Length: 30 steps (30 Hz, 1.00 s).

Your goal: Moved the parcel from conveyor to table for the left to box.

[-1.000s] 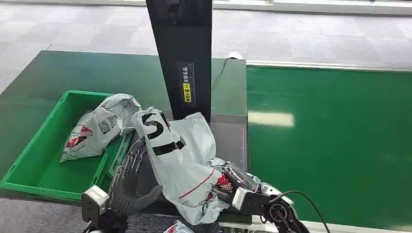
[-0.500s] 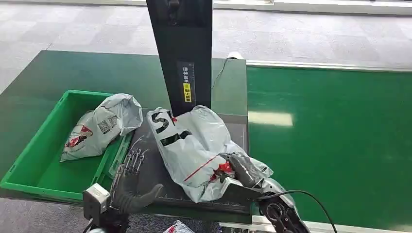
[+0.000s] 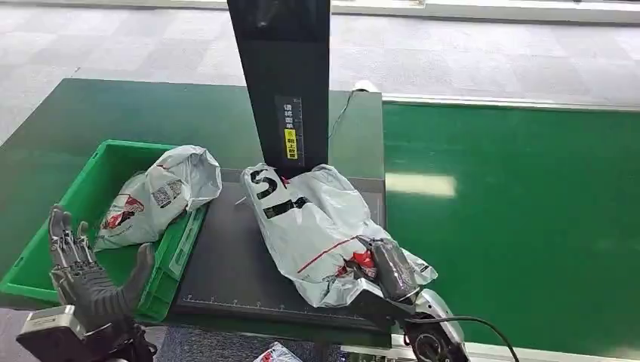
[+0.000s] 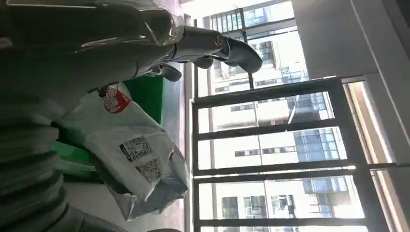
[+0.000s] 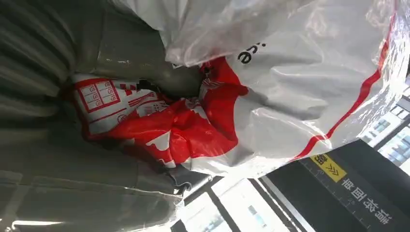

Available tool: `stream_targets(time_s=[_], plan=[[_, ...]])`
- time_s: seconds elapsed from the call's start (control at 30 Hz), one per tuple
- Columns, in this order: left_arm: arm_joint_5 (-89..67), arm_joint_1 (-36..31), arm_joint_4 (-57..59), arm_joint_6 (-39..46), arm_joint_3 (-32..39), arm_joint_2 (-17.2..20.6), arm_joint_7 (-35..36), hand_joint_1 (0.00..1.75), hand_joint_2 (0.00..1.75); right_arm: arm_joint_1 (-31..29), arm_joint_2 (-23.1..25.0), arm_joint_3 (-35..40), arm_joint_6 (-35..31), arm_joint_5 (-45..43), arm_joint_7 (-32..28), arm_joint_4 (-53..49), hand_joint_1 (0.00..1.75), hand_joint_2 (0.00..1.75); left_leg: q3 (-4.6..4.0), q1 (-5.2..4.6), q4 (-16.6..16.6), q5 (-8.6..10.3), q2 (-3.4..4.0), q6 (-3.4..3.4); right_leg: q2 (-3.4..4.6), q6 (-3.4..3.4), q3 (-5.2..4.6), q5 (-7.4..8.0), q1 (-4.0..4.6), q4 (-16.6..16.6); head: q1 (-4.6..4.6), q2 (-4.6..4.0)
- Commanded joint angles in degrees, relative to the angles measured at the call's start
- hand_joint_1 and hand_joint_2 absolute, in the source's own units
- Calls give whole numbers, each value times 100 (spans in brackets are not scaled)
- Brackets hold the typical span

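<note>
Dark post (image 3: 280,83) behind parcel (image 3: 317,226), crate (image 3: 68,234) alongside

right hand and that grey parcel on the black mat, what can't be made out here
- Right hand: in the head view its fingers sink into the parcel's crumpled film; the right wrist view shows red and white film pressed close, so the contact is unclear.
- Parcel's underside: hidden against the black mat.
- Parcel's black lettering: folded, partly unreadable.
- Second parcel in the green bin: its label code is too small to read.

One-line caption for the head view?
Right robot hand grips a grey parcel on the dark table; left robot hand open.
</note>
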Motion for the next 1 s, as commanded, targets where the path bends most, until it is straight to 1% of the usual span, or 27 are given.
stream_targets(time_s=[0.03, 0.1, 0.13, 0.17, 0.23, 0.27, 0.3, 0.33, 0.4, 0.43, 0.5, 0.53, 0.6, 0.83, 0.87, 0.93, 0.97, 1.0], plan=[[-1, 56, -30, 22, 185, -94, -11, 0, 175, -3, 68, -119, -24, -3, 28, 47, 175, 175, -4, 0, -3, 5, -16, 4, 17, -5, -5, 6, -1, -4, 0, 0], [187, 74, -121, 675, 201, -173, -436, 0, 175, -25, 97, -122, -29, -18, 28, 78, 175, 175, 3, 0, -1, 1, -7, 2, 11, -3, 2, 2, -1, -1, 0, 0], [238, 84, -165, 808, 210, -194, -535, 0, 175, -33, 103, -116, -30, -20, 28, 92, 175, 175, -1, 1, -2, 2, -12, 4, 21, -6, -2, 6, 1, -4, 0, 0], [335, 94, -440, 1122, 224, -234, -748, 0, 175, -78, 119, -80, -30, -30, 25, 134, 175, 175, 0, 1, 0, 0, -6, 3, 19, -4, -2, 3, 1, -2, -2, 0], [292, 126, -571, 1327, 129, -190, -748, 0, 175, -111, 114, -48, -30, -27, 25, 142, 175, 175, -3, 3, 1, -1, -8, 4, 27, -5, -5, 5, 3, -1, -2, 0], [297, 133, -573, 1340, 95, -179, -748, 0, 175, -114, 108, -41, -32, -27, 26, 124, 175, 175, -3, 3, 2, -1, -7, 3, 18, -4, -3, 3, 3, -1, 0, 0], [304, 109, -523, 1299, 13, -133, -633, 0, 175, -73, 128, -87, -27, -90, 86, 104, 0, 175, 0, 1, 1, 0, -7, 3, 12, -3, -1, 2, 1, 0, -2, 0], [264, 59, -440, 1277, -43, -110, -612, 0, 175, 4, 153, -156, 52, -335, 11, 43, 0, 175, -3, 2, -1, 2, -12, 5, 21, -4, -4, 6, 2, -4, 0, 0], [259, -8, -314, 1274, -83, -108, -605, 0, 175, 125, 161, -255, 172, -735, -238, -91, 0, 175, 0, -1, -1, 2, -15, 3, 6, -2, 0, 1, -1, -1, 0, 0], [286, -21, -285, 1254, -99, -95, -595, 0, 175, 162, 166, -306, 231, -902, -324, -142, 0, 175, -4, 1, -3, 6, -23, 5, 11, -4, -2, 5, 1, -5, 0, 0], [355, -26, -264, 1231, -86, -88, -601, 0, 175, 210, 177, -412, 381, -1301, -524, -272, 0, 175, 0, -1, -1, 3, -16, 3, 2, -2, 0, 1, -1, -1, 2, 0], [355, -26, -264, 1231, -86, -88, -601, 0, 175, 210, 177, -412, 381, -1301, -524, -272, 0, 175, -7, 1, -1, 7, -28, 5, 5, -5, -4, 4, 0, -4, 0, 0], [359, -23, -265, 1228, -82, -84, -602, 0, 175, 206, 163, -431, 390, -1318, -530, -288, 0, 175, -1, -2, -2, 3, -15, 3, 6, -3, -2, 2, -2, -1, 0, 0], [359, -23, -265, 1228, -82, -84, -602, 0, 175, 206, 163, -431, 390, -1318, -530, -288, 0, 175, 0, 2, -3, 4, -20, 4, 12, -5, -1, 4, 1, -5, 0, 0], [370, -13, -279, 1207, -75, -88, -604, 0, 175, 206, 198, -460, 448, -1455, -594, -294, 0, 175, 0, 1, -3, 4, -20, 4, 9, -4, -1, 3, 0, -4, 0, 0], [401, -53, -232, 1151, -84, -76, -603, 0, 175, 244, 182, -522, 775, -2030, -906, -403, 0, 175, -1, -1, -3, 5, -20, 5, 13, -5, -3, 5, -1, -4, -2, 0], [426, -100, -191, 1130, -80, -65, -608, 0, 175, 267, 149, -544, 1016, -2332, -1087, -467, 0, 175, -1, 1, -1, 4, -19, 4, 9, -4, -2, 3, 0, -3, 0, 0], [459, -167, -131, 1095, -79, -46, -610, 0, 175, 294, 120, -574, 1394, -2756, -1303, -549, 0, 175, -1, -3, -1, 4, -18, 4, 3, -3, -2, 1, -3, 0, 0, 0]])
